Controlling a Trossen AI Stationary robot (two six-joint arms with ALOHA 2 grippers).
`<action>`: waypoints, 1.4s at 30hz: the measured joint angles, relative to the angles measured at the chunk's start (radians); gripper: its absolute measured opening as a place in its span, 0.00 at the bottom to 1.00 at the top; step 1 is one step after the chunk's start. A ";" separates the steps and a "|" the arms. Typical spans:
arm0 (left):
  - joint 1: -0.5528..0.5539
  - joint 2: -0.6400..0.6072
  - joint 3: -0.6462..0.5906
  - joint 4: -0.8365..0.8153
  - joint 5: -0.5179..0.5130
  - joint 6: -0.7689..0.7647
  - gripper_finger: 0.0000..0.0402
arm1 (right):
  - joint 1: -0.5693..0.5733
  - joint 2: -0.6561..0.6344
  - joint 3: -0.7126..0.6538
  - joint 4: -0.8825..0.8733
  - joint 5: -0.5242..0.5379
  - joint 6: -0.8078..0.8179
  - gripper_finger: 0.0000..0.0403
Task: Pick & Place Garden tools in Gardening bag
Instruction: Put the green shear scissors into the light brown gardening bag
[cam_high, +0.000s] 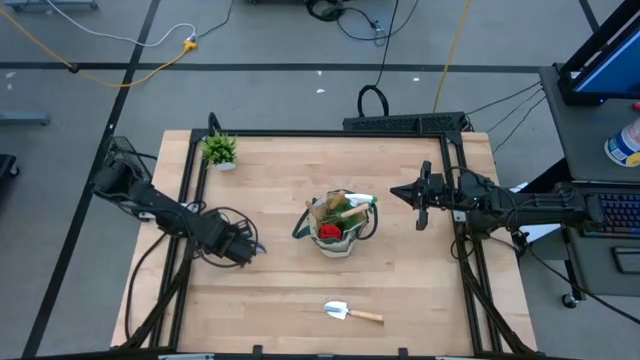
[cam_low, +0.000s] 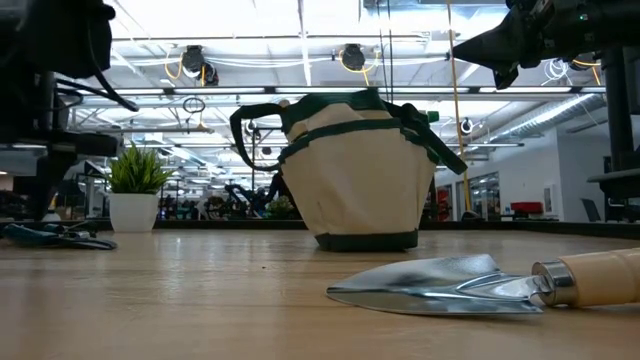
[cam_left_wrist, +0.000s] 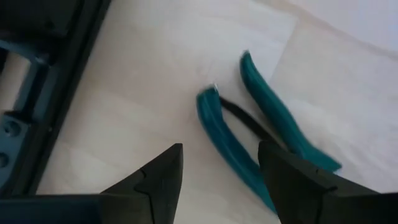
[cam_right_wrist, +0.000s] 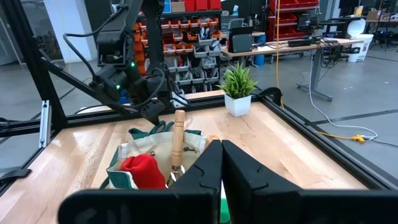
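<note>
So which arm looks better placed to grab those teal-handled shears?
The left. Its gripper hangs right over the shears with jaws open. The right gripper waits shut beyond the bag, far from them.

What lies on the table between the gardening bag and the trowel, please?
Nothing: in the high view, only bare wooden tabletop separates the gardening bag from the trowel.
</note>
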 joint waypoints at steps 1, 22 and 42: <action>0.006 0.000 0.000 -0.011 -0.003 0.000 0.54 | 0.000 0.000 0.000 0.000 0.000 0.000 0.00; 0.028 -0.004 -0.148 0.213 0.008 0.002 0.52 | 0.000 0.000 0.000 0.000 0.002 0.001 0.00; -0.005 0.093 -0.145 0.234 -0.178 0.026 0.13 | 0.000 0.000 0.000 0.001 0.003 0.020 0.00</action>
